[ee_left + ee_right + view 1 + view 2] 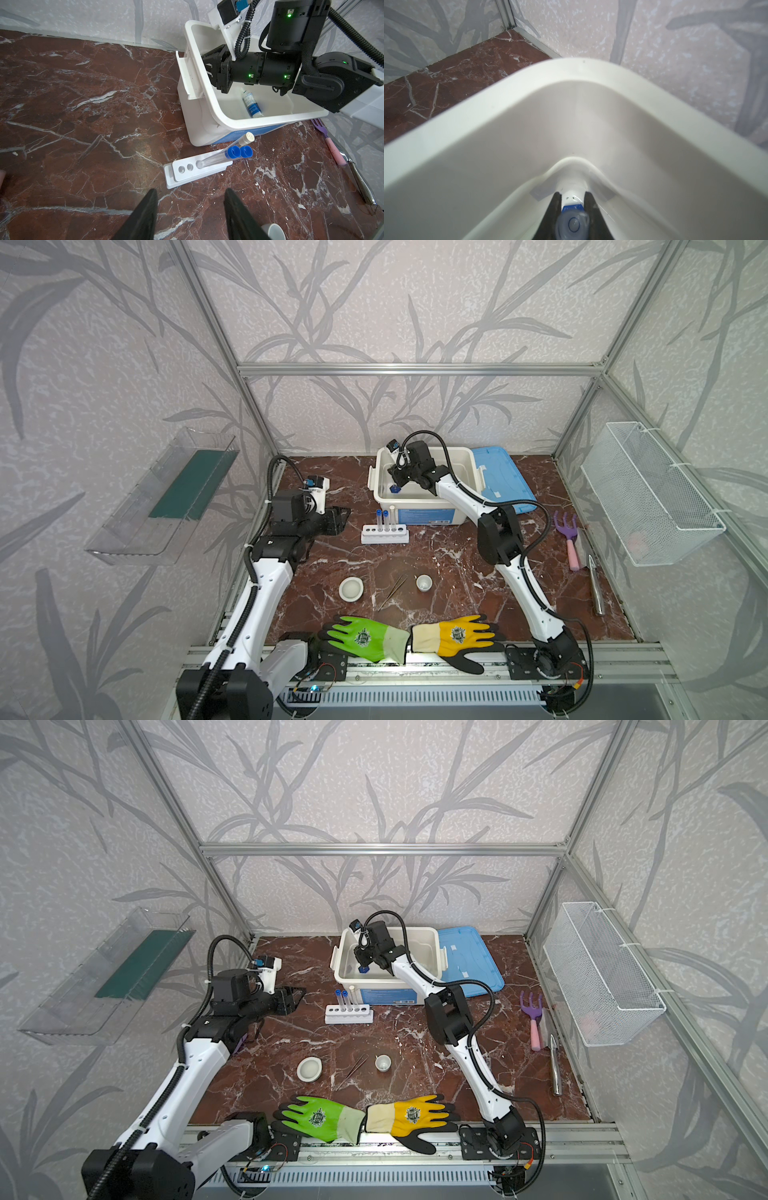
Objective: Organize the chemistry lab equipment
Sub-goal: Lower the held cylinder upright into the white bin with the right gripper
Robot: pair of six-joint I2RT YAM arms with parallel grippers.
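The right end effector (572,195), closed narrowly on the blue-based clear cylinder (572,225), holds it with its long axis along the fingers (555,207), blue base leading down toward the floor of the white bin (488,108) by a corner; the left end effector (191,216), half open and empty, hangs well apart.

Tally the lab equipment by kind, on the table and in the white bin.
Clear capped test tubes: 3
White six-hole rack: 1
Small white dishes: 2
Metal tweezers: 1
Blue-based clear cylinder: 1
White blue-labelled bottle: 1
Total: 9
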